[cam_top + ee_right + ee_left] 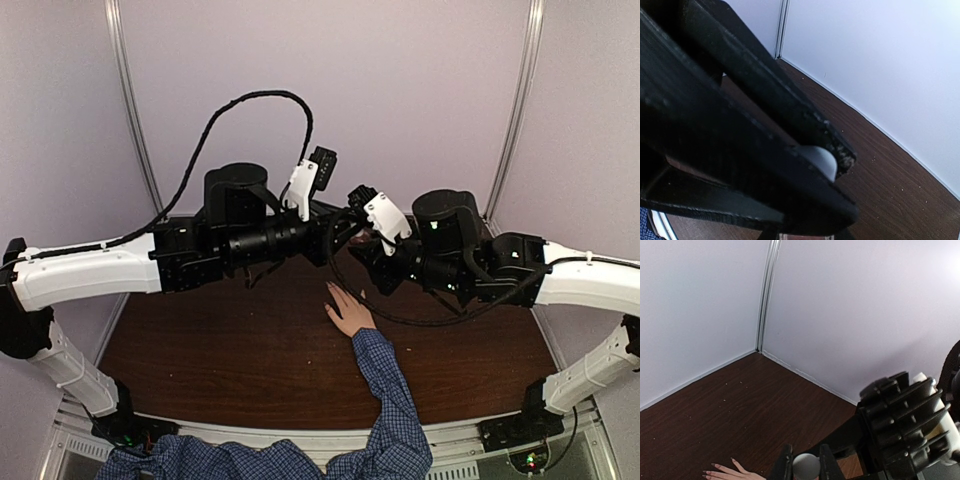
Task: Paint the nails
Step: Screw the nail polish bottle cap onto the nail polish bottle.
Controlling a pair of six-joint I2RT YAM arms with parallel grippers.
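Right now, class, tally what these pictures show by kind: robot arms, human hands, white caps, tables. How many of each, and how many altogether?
Arms: 2
Hand: 1
Cap: 1
Table: 1
Total: 5
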